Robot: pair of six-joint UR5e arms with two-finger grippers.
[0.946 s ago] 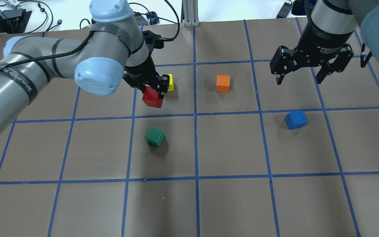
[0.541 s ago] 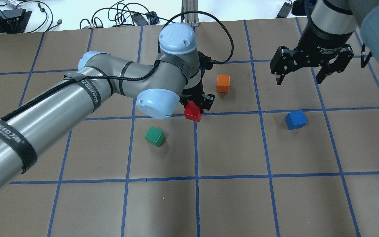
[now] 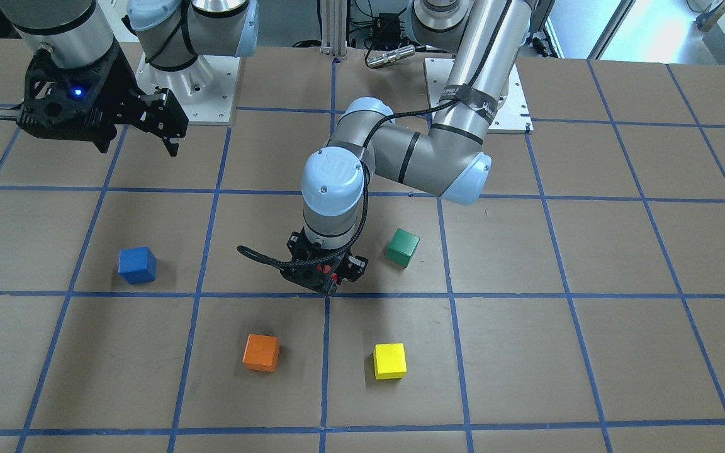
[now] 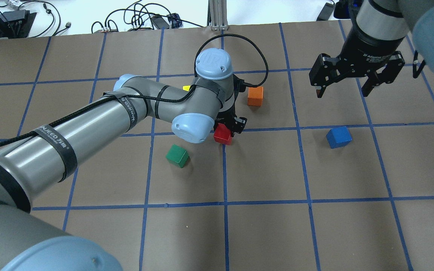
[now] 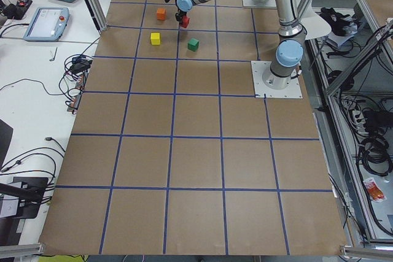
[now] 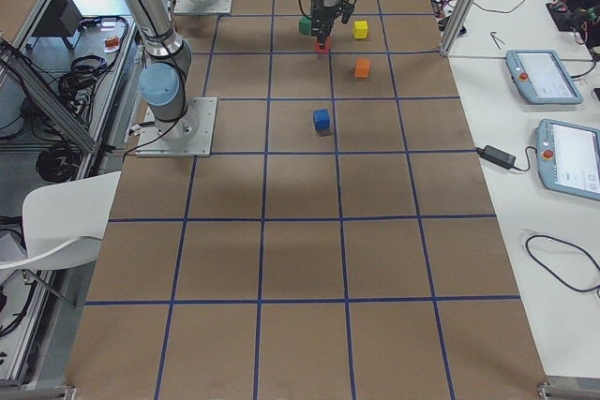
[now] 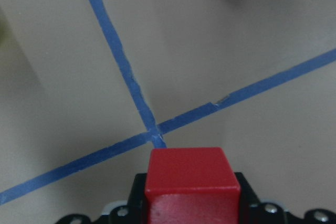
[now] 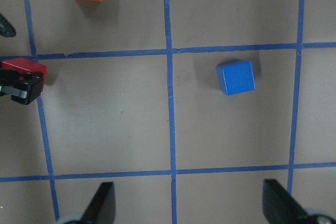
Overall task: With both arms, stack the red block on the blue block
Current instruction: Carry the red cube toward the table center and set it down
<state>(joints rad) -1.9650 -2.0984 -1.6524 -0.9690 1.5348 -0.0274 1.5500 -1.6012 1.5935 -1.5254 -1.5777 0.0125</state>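
My left gripper (image 4: 227,131) is shut on the red block (image 4: 222,134) and holds it low over a crossing of blue tape lines at mid-table. The left wrist view shows the red block (image 7: 191,182) between the jaws, just before the crossing. The blue block (image 4: 338,137) sits alone on the table to the right, about one grid square from the red block. It also shows in the right wrist view (image 8: 236,77). My right gripper (image 4: 342,91) is open and empty. It hangs in the air beyond the blue block.
A green block (image 4: 177,156) lies just left of the red block. An orange block (image 4: 255,96) lies just beyond my left gripper. A yellow block (image 3: 389,360) is mostly hidden by the left arm in the overhead view. Blue tape lines grid the brown table.
My left arm has carried the red block to the right and toward the robot, from beside the yellow block to the tape crossing, and lower. The right arm has not moved.
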